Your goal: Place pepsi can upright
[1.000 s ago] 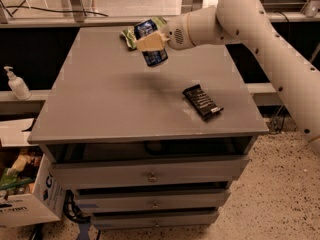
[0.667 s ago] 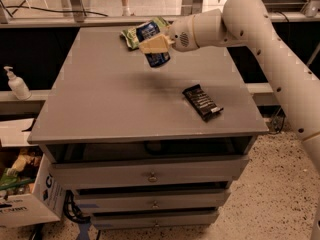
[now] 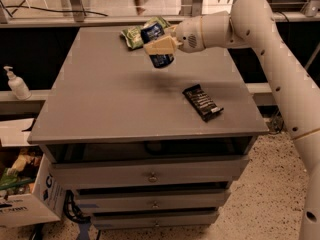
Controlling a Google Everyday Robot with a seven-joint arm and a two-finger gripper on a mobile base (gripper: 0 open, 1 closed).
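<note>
The pepsi can, dark blue with white lettering, hangs tilted in the air above the far middle of the grey table. My gripper comes in from the right on a white arm, and its beige fingers are shut across the can's middle. The can's shadow falls on the tabletop just below and in front of it.
A green crinkly snack bag lies at the table's far edge behind the can. A flat black snack bar wrapper lies at the right. A soap dispenser stands on a ledge to the left. A cardboard box sits on the floor at lower left.
The gripper and the can have moved slightly toward the right, and the can stays held above the table.
</note>
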